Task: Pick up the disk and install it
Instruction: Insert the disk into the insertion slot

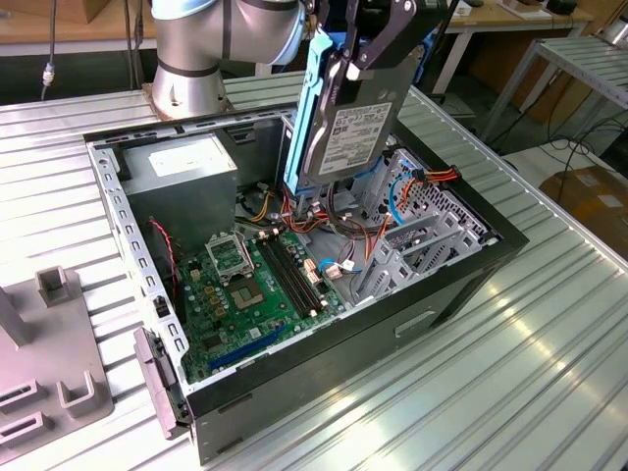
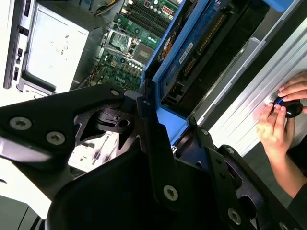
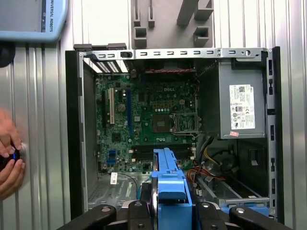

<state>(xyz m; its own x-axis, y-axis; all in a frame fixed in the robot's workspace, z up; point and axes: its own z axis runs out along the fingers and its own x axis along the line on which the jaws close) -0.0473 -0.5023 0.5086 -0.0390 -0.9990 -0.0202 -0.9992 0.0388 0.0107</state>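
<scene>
The gripper (image 1: 358, 54) holds the disk (image 1: 353, 128) by its upper end, with the fingers (image 1: 385, 37) closed on its edges. The disk hangs nearly upright, slightly tilted, above the open computer case (image 1: 412, 324) on the counter (image 1: 510, 373), its lower end over the cables beside the motherboard (image 1: 245, 285). The disk is a flat, silver-grey rectangle. A large white label (image 1: 361, 132) with black print covers its face. A blue plastic rail (image 1: 306, 118) runs along its side.

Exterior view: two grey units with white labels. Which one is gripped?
The disk, blue-railed, clamped in the fingers above the open case; the power supply sits in the case's corner.
</scene>
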